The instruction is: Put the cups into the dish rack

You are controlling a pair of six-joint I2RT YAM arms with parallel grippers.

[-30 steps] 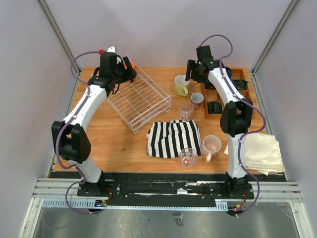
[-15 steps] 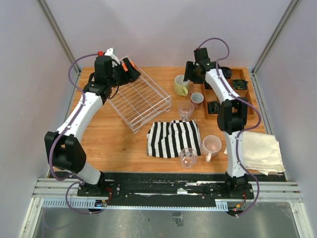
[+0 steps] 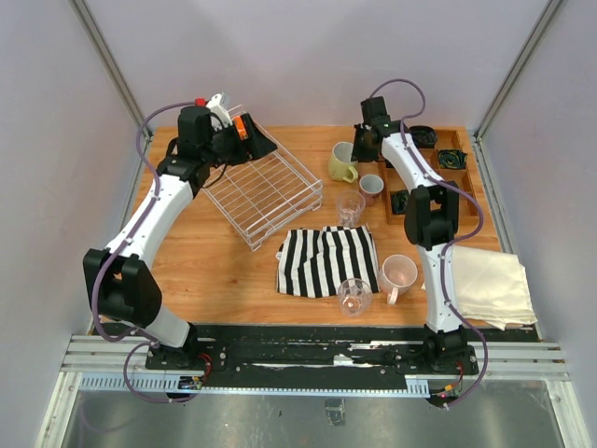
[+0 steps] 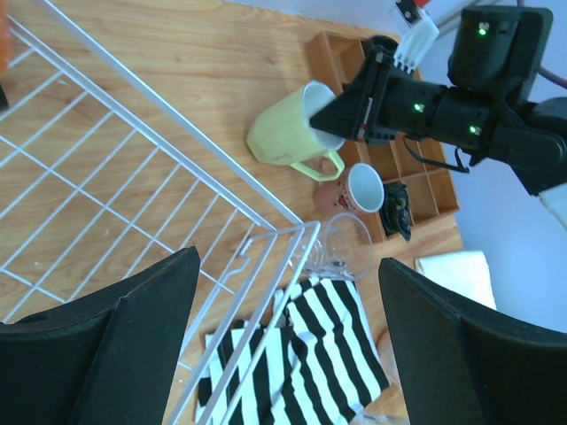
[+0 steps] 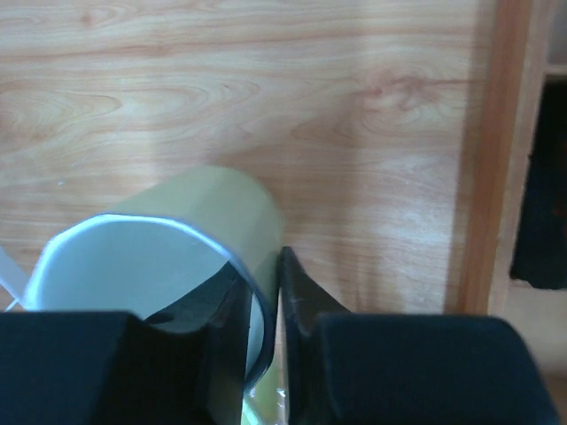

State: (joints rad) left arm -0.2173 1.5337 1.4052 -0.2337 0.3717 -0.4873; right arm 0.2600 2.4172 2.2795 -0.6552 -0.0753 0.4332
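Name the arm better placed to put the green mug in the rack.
Right. The right end effector pinches the green mug by its wall, one finger inside, one outside. The left end effector is open and empty over the rack, away from the mug.

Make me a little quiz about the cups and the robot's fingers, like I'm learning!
1. True or false: the right fingers pinch the rim of the yellow-green mug.
2. How many clear tumblers can you count from the top view?
3. The small dusty-pink mug is: A upright, B upside down, C lying on its side.
Key: 1 true; 2 two; 3 A.
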